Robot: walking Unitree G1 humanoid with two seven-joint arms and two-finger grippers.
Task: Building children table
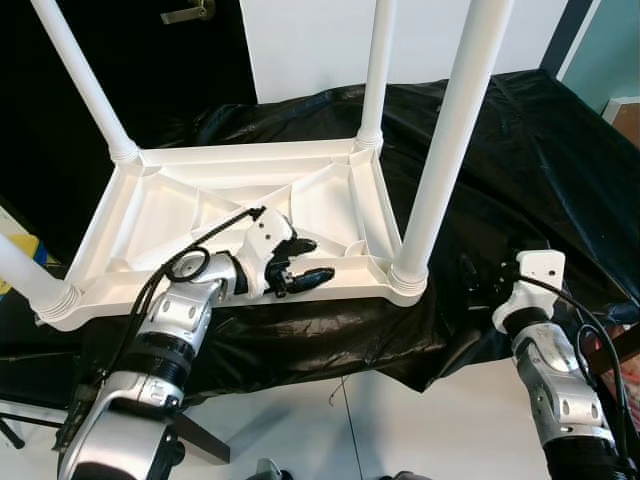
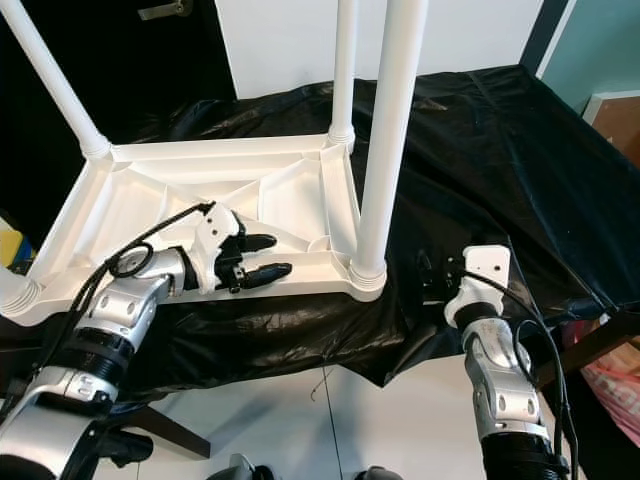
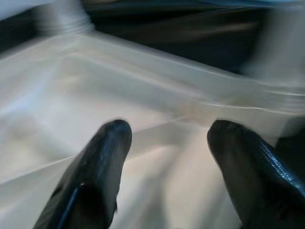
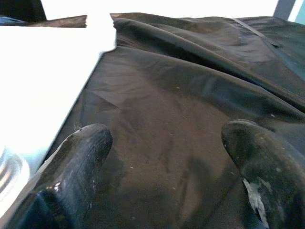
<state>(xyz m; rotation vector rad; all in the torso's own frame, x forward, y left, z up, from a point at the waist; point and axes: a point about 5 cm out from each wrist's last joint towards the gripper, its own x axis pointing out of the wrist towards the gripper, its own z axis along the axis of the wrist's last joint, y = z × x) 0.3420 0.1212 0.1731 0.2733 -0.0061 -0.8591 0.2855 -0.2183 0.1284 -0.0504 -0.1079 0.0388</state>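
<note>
While one upturned white children's table (image 1: 240, 195) (four legs fitted) lies on the black sheet (image 1: 520, 160), the left gripper (image 1: 300, 265) hovers spread over its near rim; the right gripper (image 4: 167, 157) spreads over the sheet.

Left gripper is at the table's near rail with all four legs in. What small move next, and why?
Probably move the open left gripper right, towards the near right leg. Its fingers are open at that edge of the upturned table, whose four legs are already seated, so that move looks like the step before turning it over. The right gripper hovers open over the black sheet and could take the right end after.
</note>
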